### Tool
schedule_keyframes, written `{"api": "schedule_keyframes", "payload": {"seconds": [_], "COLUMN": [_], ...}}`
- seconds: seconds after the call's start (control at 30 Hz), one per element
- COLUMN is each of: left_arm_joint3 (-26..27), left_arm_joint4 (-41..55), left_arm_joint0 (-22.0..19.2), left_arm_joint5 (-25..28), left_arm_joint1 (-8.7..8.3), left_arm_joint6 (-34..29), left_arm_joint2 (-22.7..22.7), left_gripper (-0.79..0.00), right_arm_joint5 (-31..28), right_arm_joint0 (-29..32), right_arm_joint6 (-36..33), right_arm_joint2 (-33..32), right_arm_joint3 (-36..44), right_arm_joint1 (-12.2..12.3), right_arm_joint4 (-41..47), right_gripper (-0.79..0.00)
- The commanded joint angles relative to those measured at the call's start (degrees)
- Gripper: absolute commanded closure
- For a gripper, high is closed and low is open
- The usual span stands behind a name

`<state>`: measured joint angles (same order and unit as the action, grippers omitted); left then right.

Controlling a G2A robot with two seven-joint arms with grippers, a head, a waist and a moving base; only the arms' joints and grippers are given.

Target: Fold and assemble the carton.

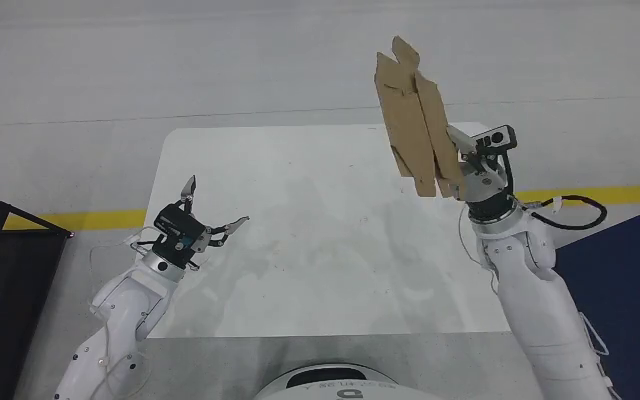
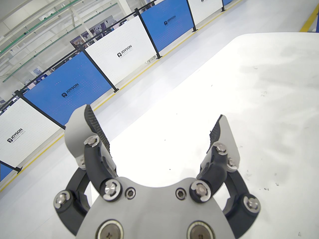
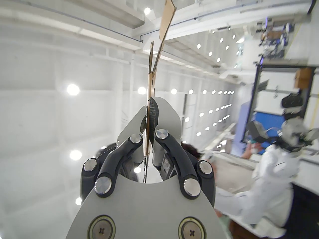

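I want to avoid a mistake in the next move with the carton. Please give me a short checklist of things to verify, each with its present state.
1. Right gripper shut on the carton: ok.
2. Carton lifted off the table: ok.
3. Left gripper open and empty: ok.
4. Left gripper near the carton: not ok, it is at the table's opposite side.
5. Carton opened into a box: not ok, it is flat.
6. Grip firm enough for folding: cannot tell.
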<state>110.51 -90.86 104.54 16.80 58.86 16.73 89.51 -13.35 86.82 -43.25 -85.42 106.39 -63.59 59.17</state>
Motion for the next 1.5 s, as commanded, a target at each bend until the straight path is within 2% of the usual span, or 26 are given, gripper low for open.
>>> {"api": "schedule_keyframes", "payload": {"seconds": [0.0, 0.17, 0.4, 0.47, 0.77, 0.83, 0.87, 0.9, 1.0, 1.07, 1.13, 1.3, 1.4, 1.47], "left_arm_joint3": [0.0, 0.0, 0.0, 0.0, 0.09, -0.25, -0.96, -2.01, -5.06, -6.86, -8.23, -10.75, -13.05, -13.9], "left_arm_joint4": [0.0, 0.0, 0.0, 0.0, 1.98, 11.38, 21.84, 34.12, 61.42, 76.02, 87.86, 105.63, 108.75, 106.94], "left_arm_joint0": [0.0, 0.0, 0.0, 0.0, 0.04, -0.09, -0.13, -0.28, -3.21, -5.84, -8.12, -14.08, -18.03, -20.71], "left_arm_joint5": [0.0, 0.0, 0.0, 0.0, 1.12, 4.22, 7.94, 13.8, 31.69, 37.78, 40.06, 40.9, 40.55, 38.8], "left_arm_joint1": [0.0, 0.0, 0.0, 0.0, 0.1, 0.46, 0.79, 1.03, 0.47, -0.3, -1.07, -1.87, -1.82, -1.54], "left_arm_joint6": [0.0, 0.0, 0.0, 0.0, -0.04, 0.63, 2.17, 2.21, -8.47, -16.48, -23.14, -34.69, -39.18, -41.35], "left_arm_joint2": [0.0, 0.0, 0.0, 0.0, -0.57, -1.49, -2.4, -3.55, -6.23, -7.76, -9.36, -14.22, -16.49, -18.3], "left_gripper": [-0.785, -0.785, -0.785, -0.785, -0.785, -0.785, -0.785, -0.785, -0.785, -0.785, -0.785, -0.785, -0.785, -0.723], "right_arm_joint5": [-5.64, -18.69, -28.7, -29.65, -29.65, -28.68, -29.01, -29.36, -29.77, -29.6, -29.19, -28.21, -27.51, -27.43], "right_arm_joint0": [0.1, 0.84, 4.69, 5.34, 5.34, 5.56, 5.65, 5.67, 5.88, 5.91, 6.45, 7.78, 8.01, 8.31], "right_arm_joint6": [0.72, 3.35, 12.61, 16.25, 16.25, 15.63, 14.54, 12.96, 7.84, 4.92, 3.11, -3.46, -5.82, -6.3], "right_arm_joint2": [-0.65, -4.32, -9.68, -9.98, -9.98, -9.72, -9.52, -9.55, -8.14, -8.04, -8.3, -8.27, -7.95, -8.03], "right_arm_joint3": [-0.01, 0.79, 5.32, 5.62, 5.62, 5.41, 5.35, 5.1, 4.37, 3.51, 3.04, 3.14, 3.42, 3.36], "right_arm_joint1": [-0.03, -0.02, -0.41, -0.69, -0.69, -0.67, -0.62, -0.51, -0.18, 0.11, 0.34, 0.99, 1.29, 1.43], "right_arm_joint4": [-7.08, -23.95, -41.99, -42.45, -42.45, -44.89, -46.71, -49.14, -49.81, -47.61, -45.85, -47.23, -47.18, -46.48], "right_gripper": [0.0, 0.0, 0.0, 0.0, 0.0, 0.0, 0.0, 0.0, 0.0, 0.0, 0.0, 0.0, 0.0, 0.0]}}
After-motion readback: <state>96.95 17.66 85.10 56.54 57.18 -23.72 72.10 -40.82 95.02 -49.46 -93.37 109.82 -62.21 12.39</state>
